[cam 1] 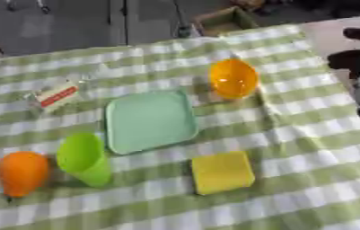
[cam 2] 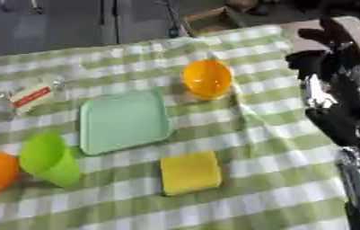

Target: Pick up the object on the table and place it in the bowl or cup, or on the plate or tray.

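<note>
A yellow sponge block (cam 1: 223,172) lies flat on the checked cloth near the front. At the front left an orange pear-shaped fruit (cam 1: 22,173) lies beside a green cup (cam 1: 84,159) that stands upright with its mouth up. A pale green square plate (cam 1: 151,120) sits in the middle, and an orange bowl (cam 1: 233,78) stands behind it to the right. A small clear packet with a red label (cam 1: 55,96) lies at the back left. My right arm and hand (cam 2: 328,67) hang dark and blurred over the table's right edge, apart from all objects.
The green-and-white checked cloth (cam 1: 308,148) covers most of the table. A cardboard box (cam 1: 223,20) stands on the floor beyond the far edge. The arm's black and silver links (cam 2: 355,134) fill the right side.
</note>
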`<state>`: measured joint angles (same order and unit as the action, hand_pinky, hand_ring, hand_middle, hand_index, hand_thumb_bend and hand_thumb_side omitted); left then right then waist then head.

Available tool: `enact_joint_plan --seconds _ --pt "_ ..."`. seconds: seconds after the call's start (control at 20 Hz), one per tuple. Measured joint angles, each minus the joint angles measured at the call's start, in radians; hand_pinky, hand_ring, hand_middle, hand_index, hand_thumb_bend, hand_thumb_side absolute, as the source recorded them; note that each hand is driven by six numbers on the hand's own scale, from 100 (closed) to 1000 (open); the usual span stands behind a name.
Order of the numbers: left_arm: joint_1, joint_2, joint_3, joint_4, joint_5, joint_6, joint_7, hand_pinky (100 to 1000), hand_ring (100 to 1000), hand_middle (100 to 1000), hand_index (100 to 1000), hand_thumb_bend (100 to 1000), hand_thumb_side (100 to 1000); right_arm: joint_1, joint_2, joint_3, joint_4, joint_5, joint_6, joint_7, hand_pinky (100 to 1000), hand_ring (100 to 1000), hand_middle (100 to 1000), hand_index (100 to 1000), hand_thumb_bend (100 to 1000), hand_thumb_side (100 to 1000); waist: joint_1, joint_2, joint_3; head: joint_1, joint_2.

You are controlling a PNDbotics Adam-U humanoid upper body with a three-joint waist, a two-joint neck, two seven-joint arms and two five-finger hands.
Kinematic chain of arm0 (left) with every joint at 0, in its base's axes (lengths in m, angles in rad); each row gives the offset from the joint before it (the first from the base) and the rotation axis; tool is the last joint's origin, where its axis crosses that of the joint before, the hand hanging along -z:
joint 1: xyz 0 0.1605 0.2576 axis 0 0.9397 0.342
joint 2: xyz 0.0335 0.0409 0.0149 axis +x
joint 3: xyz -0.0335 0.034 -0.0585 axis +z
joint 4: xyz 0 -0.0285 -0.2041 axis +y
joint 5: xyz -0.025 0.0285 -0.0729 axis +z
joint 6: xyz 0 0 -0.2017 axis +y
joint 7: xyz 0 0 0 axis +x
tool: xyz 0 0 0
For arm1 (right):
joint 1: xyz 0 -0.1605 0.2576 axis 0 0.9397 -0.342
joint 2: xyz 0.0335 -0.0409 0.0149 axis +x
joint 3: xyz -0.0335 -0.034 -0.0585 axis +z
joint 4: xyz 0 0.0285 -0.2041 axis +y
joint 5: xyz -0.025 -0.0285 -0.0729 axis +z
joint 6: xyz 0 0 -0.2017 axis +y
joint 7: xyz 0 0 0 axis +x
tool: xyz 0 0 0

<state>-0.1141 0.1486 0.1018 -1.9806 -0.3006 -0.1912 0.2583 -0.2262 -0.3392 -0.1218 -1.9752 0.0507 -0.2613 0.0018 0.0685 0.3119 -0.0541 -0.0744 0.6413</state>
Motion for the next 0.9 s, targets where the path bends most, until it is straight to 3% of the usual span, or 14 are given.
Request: enact_joint_plan --seconds 0.75,0.9 --pt "0.001 0.000 0.000 0.000 -0.009 0.006 -0.007 623 973 873 884 400 758 0.006 0.000 0.000 0.000 0.000 0.002 0.001 700 697 834 997 100 467 0.000 0.000 0.007 0.000 0.000" --pt "0.003 0.001 0.003 0.000 -0.019 0.009 -0.014 629 969 871 899 362 749 0.006 0.000 0.000 0.000 0.000 0.002 0.002 700 696 834 998 100 473 0.000 0.000 0.006 0.000 0.000"
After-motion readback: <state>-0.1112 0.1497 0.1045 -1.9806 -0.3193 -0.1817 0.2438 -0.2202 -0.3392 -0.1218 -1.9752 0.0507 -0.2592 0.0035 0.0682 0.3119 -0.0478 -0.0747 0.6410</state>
